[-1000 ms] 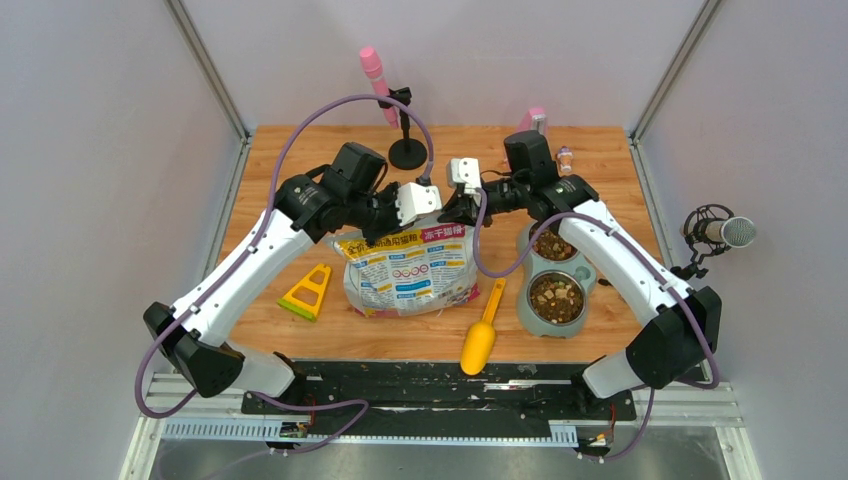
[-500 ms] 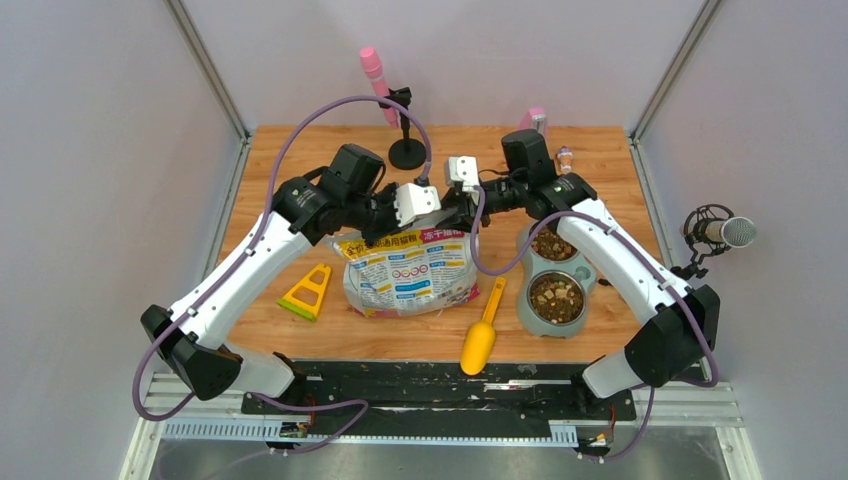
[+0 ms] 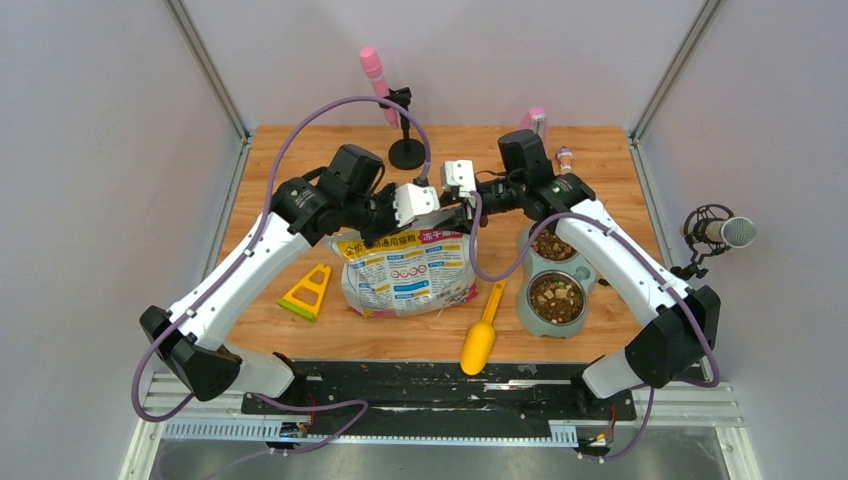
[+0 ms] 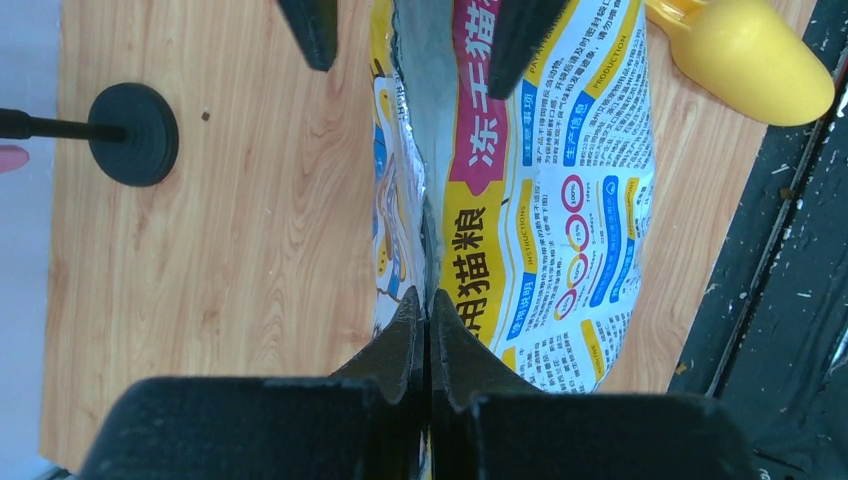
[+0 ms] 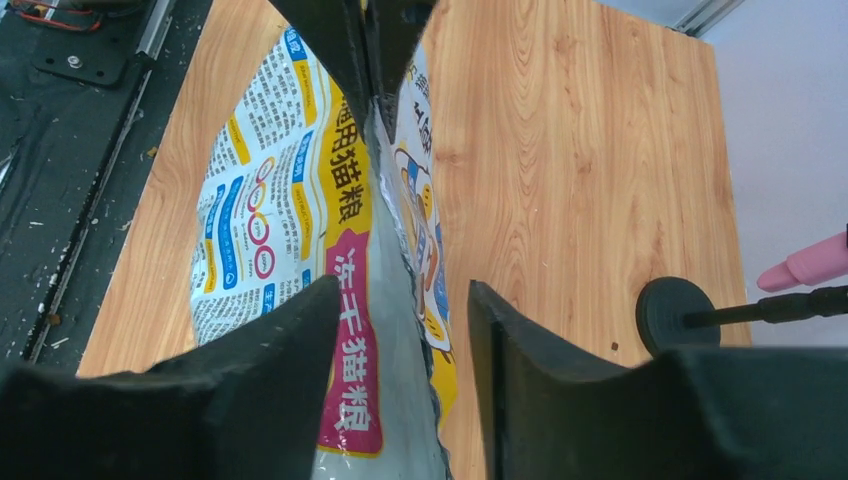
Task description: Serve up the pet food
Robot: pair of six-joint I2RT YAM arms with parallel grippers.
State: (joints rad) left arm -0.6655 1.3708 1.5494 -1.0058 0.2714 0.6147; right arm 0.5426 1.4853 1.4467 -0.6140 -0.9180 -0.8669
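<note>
Left gripper (image 4: 428,312) jaws pinched shut on bag (image 4: 560,230) top seam. Right gripper (image 5: 400,300) jaws part-spread astride same seam, not gripping. Pet food (image 3: 556,296) in bowls (image 3: 523,312) near worktop (image 3: 300,160) right edge. Risk: one-sided hold lets bag sag, seam slips free.

A wood-grain bench (image 3: 400,335) lies beneath the left gripper (image 4: 427,310) and the right gripper (image 5: 402,290). Plain pale grey walls (image 3: 100,150) stand beyond them and to either side, with aluminium frame posts (image 3: 207,70) at the far corners. The light is even.
</note>
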